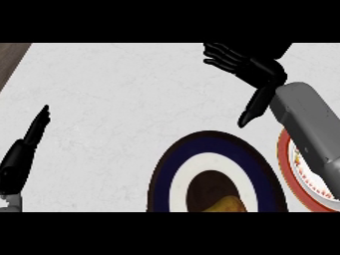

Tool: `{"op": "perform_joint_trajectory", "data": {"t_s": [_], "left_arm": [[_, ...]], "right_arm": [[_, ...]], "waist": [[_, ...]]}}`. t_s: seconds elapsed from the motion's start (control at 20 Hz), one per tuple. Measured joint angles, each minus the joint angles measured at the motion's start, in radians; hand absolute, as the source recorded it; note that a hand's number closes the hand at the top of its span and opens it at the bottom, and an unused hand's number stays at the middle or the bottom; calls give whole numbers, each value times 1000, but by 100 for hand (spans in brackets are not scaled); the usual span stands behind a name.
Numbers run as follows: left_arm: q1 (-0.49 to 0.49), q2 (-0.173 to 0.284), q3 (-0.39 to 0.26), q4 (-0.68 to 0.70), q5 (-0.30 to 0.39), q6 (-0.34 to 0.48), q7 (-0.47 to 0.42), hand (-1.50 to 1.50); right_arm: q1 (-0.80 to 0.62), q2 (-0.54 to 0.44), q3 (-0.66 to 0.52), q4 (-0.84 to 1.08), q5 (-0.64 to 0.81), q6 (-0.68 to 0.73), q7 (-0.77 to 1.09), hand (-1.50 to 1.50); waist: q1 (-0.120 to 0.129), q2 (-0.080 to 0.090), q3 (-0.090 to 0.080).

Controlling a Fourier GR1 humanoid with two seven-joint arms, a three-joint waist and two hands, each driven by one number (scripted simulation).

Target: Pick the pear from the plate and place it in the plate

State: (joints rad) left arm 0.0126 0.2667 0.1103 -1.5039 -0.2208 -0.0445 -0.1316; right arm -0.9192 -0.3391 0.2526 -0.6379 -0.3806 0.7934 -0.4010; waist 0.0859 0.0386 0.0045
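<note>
Head view, steeply down on a pale counter (128, 99). Near the lower edge, a dark-blue-ringed plate (165, 174) with a white band and dark centre; on that centre, cut by the view's lower edge, a yellowish lump, probably the pear (228, 204), too little showing to tell its long axis. Just beside, at right, a red-rimmed plate (286, 164), largely hidden under the grey forearm. Right hand (250, 64) high in the view, well apart from the pear, fingers spread and relaxed, thumb hanging down, holding nothing. Left hand (25, 144) at the left edge, fingers straight and up, resting, also empty. From the right hand, pear lying down the view and slightly left, back towards the robot. Right hand judged the better placed, its arm already over the red-rimmed plate.
</note>
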Motion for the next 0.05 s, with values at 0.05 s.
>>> {"op": "perform_joint_trajectory", "data": {"t_s": [0.05], "left_arm": [[-3,-3,-5,-4,-2,0,6,0]], "right_arm": [[-8,-2,-2,11,3,-2,-2,-150]], "waist": [[3,1,0]]}}
